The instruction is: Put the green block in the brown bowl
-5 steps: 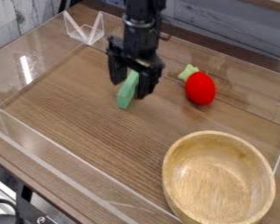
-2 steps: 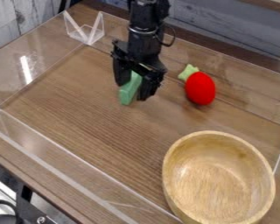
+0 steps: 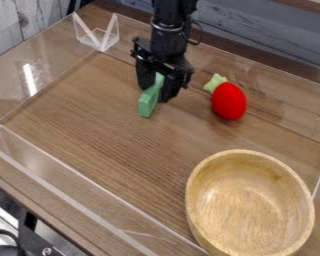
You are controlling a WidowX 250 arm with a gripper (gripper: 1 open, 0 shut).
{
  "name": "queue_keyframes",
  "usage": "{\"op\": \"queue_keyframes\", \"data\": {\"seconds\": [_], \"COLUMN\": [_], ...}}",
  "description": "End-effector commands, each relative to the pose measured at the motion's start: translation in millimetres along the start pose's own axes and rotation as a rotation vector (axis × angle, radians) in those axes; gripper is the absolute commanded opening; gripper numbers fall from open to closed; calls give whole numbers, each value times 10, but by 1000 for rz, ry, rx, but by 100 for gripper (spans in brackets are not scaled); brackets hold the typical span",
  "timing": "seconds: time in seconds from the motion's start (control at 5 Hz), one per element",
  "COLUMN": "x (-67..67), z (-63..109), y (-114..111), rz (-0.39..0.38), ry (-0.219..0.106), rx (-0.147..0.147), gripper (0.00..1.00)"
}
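The green block (image 3: pixel 149 102) is a light-green bar lying on the wooden table in the upper middle, its far end tucked between my fingers. My gripper (image 3: pixel 164 88) comes straight down from above, and its black fingers (image 3: pixel 143 76) press against the sides of the block's upper end. The block's lower end still rests on the table. The brown bowl (image 3: pixel 194 198), large, wooden and empty, sits at the front right, well apart from the gripper.
A red ball (image 3: pixel 228 101) with a small green piece (image 3: pixel 216 82) lies just right of the gripper. Low clear plastic walls (image 3: pixel 69 185) ring the table, and a clear folded stand (image 3: pixel 96 32) is at the back left.
The gripper has shifted slightly right and back, and its fingers are still around the block's end.
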State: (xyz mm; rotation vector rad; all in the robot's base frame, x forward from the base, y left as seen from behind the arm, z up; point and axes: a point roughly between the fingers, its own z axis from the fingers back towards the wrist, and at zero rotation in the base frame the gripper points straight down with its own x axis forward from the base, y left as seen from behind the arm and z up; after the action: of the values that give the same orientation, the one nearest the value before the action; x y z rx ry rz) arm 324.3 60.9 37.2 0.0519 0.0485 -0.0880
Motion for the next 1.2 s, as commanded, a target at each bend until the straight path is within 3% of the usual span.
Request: {"op": "queue_keyframes", "data": {"seconds": [0.0,0.2,0.4,0.6,0.8,1.0], "x": [-62,-127,-231,-334,-359,-358], "z": [-110,-145,-114,-95,-138,-165], "y": [-34,-79,-66,-48,-120,-202], "rz": [8,18,86,155,230,297], "ry": [7,9,17,28,42,60], "rx": [-15,-41,-68,-80,-87,-90], "gripper": [0,100,100,0,0,100]}}
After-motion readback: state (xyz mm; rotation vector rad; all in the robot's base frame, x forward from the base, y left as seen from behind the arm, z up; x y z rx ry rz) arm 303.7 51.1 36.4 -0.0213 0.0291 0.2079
